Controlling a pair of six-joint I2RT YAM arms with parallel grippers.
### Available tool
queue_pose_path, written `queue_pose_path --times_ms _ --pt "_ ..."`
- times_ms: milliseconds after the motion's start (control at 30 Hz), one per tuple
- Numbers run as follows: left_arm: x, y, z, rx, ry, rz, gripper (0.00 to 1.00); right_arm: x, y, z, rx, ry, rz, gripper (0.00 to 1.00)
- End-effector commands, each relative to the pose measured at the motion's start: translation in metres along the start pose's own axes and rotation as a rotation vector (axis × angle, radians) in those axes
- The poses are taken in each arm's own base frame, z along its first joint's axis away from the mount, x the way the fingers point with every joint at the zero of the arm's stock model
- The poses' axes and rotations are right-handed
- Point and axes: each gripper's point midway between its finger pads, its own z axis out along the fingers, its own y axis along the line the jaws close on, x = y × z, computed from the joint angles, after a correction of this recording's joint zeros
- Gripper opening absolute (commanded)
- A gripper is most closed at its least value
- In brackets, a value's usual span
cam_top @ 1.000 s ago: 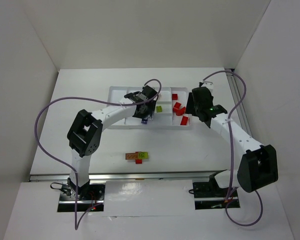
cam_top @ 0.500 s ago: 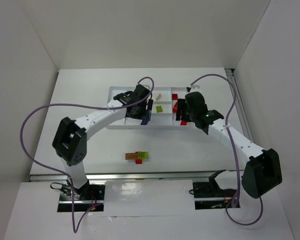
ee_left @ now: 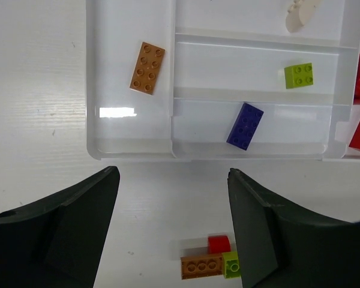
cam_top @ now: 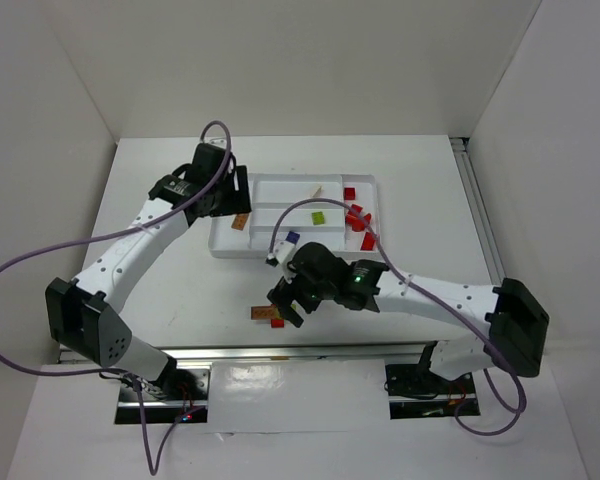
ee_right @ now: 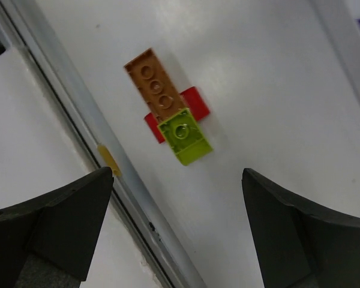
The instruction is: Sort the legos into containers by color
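Three views: one overhead, two wrist-mounted.
The top camera looks down from behind on the whole counter [cam_top: 160, 250]. The left wrist looks at a slant over the tray [ee_left: 129, 135]. The right wrist hangs close above the stacked bricks [ee_right: 171, 114], which all three views share.

The left arm [cam_top: 120, 255], on the left of the frame, and the right arm [cam_top: 440, 295], across the lower right, are both built of white tubular links joined by chunky black joint housings. A thin purple cable [cam_top: 217, 124] trails loosely along each. A small green light [cam_top: 358, 281] glows on the right arm's black wrist. The left tool [ee_left: 171, 180] and right tool [ee_right: 175, 177] have broad matte-black wedge fingers [ee_left: 66, 228].
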Motion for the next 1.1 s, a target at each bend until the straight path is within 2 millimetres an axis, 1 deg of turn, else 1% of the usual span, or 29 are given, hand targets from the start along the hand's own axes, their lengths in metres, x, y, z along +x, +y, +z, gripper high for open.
queue_pose_path --times_ms 0,33,67,100,133,167,200,267,300,333,367,400,467,500,567,600,667,700,733,767,800,933,1067 --pt "0.002 0.002 -0.005 0.028 0.013 -0.002 0.83 -0.003 0.025 0.011 -0.116 0.045 -0.142 0.96" --pt "0.008 -0.001 -0.004 0.049 0.033 -0.009 0.83 -0.004 0.027 0.014 -0.113 0.049 -0.169 0.96" --pt "0.004 0.000 -0.003 0.057 0.027 -0.021 0.83 0.000 0.033 0.017 -0.116 0.060 -0.195 0.97" --pt "0.008 0.000 -0.004 0.066 0.036 -0.020 0.83 -0.005 0.027 0.021 -0.064 0.037 -0.204 0.97" --pt "0.011 0.005 -0.001 0.053 0.045 -0.037 0.83 -0.010 0.027 0.022 -0.052 0.016 -0.210 0.97" --pt "0.009 0.004 -0.001 0.057 0.037 -0.038 0.83 -0.010 0.024 0.024 -0.034 0.009 -0.210 0.97" --pt "0.009 0.009 -0.002 0.050 0.035 -0.046 0.83 -0.015 0.020 0.028 -0.009 -0.011 -0.219 0.97" --pt "0.008 0.012 -0.002 0.044 0.033 -0.052 0.83 -0.009 0.019 0.035 -0.007 0.013 -0.229 0.97" --pt "0.007 0.016 -0.001 0.038 0.031 -0.050 0.83 -0.007 0.016 0.041 0.006 0.031 -0.240 0.97" --pt "0.005 0.016 -0.004 0.041 0.023 -0.051 0.83 0.000 0.015 0.045 0.007 0.055 -0.252 0.96" --pt "0.006 0.014 -0.004 0.050 0.026 -0.051 0.83 0.000 0.017 0.047 -0.006 0.065 -0.252 0.94" --pt "0.004 0.018 -0.003 0.041 0.024 -0.060 0.83 0.002 0.017 0.049 -0.006 0.074 -0.253 0.94" --pt "0.007 0.020 -0.002 0.038 0.032 -0.059 0.83 0.002 0.017 0.053 -0.007 0.071 -0.263 0.89" --pt "0.004 0.022 -0.001 0.035 0.022 -0.066 0.83 0.002 0.014 0.056 0.012 0.069 -0.264 0.89" --pt "0.007 0.023 0.000 0.032 0.031 -0.065 0.83 0.001 0.006 0.057 0.054 0.061 -0.265 0.85" --pt "0.007 0.023 0.000 0.032 0.031 -0.065 0.83 0.002 0.004 0.058 0.065 0.058 -0.265 0.84" --pt "0.011 0.024 0.002 0.028 0.039 -0.064 0.82 -0.002 0.002 0.058 0.085 0.043 -0.255 0.80" --pt "0.011 0.024 0.002 0.028 0.039 -0.064 0.82 -0.002 0.000 0.061 0.100 0.041 -0.246 0.70" --pt "0.011 0.024 0.002 0.028 0.039 -0.064 0.82 0.001 -0.001 0.064 0.101 0.050 -0.247 0.64" --pt "0.011 0.024 0.002 0.028 0.039 -0.055 0.82 0.001 -0.001 0.064 0.101 0.050 -0.247 0.61" --pt "0.009 0.024 0.002 0.032 0.030 -0.056 0.82 0.005 -0.001 0.067 0.101 0.064 -0.248 0.61" --pt "0.009 0.024 0.002 0.032 0.030 -0.056 0.82 0.009 0.001 0.073 0.082 0.081 -0.258 0.61" --pt "0.007 0.027 0.003 0.026 0.029 -0.063 0.82 0.009 0.003 0.073 0.073 0.081 -0.258 0.65"
